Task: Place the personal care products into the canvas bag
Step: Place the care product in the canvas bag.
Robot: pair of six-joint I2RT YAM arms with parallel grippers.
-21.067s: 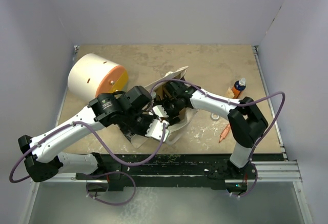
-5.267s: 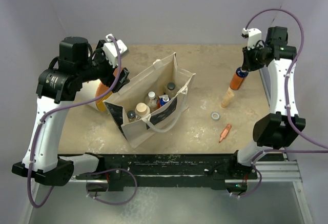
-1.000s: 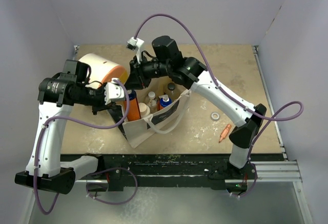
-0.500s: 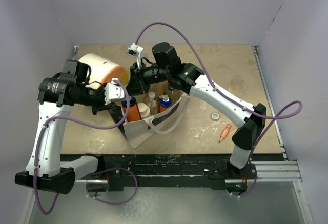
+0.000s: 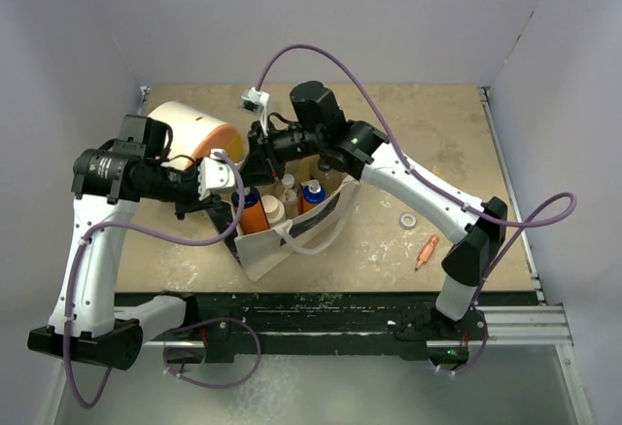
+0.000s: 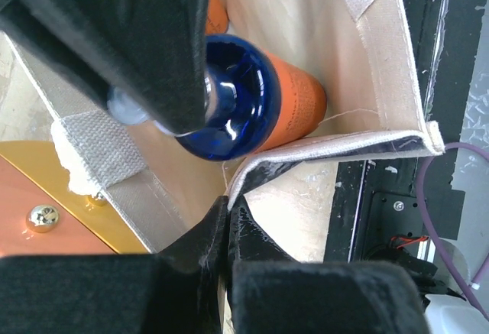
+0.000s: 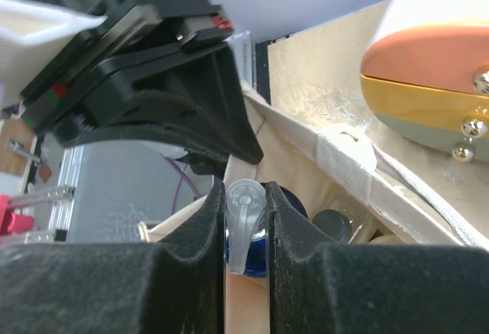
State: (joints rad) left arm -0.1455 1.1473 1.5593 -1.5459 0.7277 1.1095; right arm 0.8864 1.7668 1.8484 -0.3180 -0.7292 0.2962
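Observation:
The cream canvas bag (image 5: 292, 242) stands open in the middle of the table. My left gripper (image 5: 229, 209) is shut on the bag's left rim (image 6: 328, 147), its tips (image 6: 228, 200) pinching the cloth. My right gripper (image 5: 256, 167) reaches down from above the bag's mouth and is shut on the clear cap (image 7: 246, 208) of an orange bottle with a blue top (image 6: 290, 105). The bottle (image 5: 253, 214) hangs upright inside the bag's left end. A white bottle with a tan cap (image 5: 273, 209), a clear one (image 5: 288, 185) and a second orange one (image 5: 311, 194) stand in the bag.
A big white drum with an orange end (image 5: 180, 138) lies just behind the bag's left side, close to both grippers. A small tape roll (image 5: 409, 220) and an orange pen-like stick (image 5: 426, 250) lie to the right. The black base rail (image 5: 340, 303) runs along the near edge.
My right gripper has sunk a little, carrying the orange bottle deeper into the bag's left end. The left gripper has kept its hold on the rim.

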